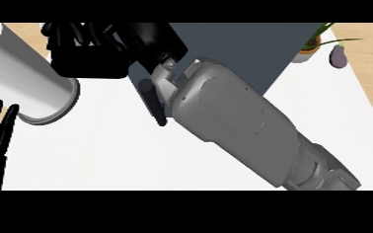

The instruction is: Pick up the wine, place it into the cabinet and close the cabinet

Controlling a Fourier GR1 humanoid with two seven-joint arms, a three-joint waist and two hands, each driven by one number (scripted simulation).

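While the right grey forearm stretches to the slate-blue box cabinet (241,49), its black right hand (94,49) shows fingers whose state cannot be told; the wine is unseen; a purple aubergine (338,57) lies far right.

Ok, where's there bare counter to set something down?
Widest bare counter lies below the white cylinder, left of the right forearm. Another patch sits right of the forearm, below the eggplant and potted plant. Crowded: top left, where the right hand meets the cabinet.
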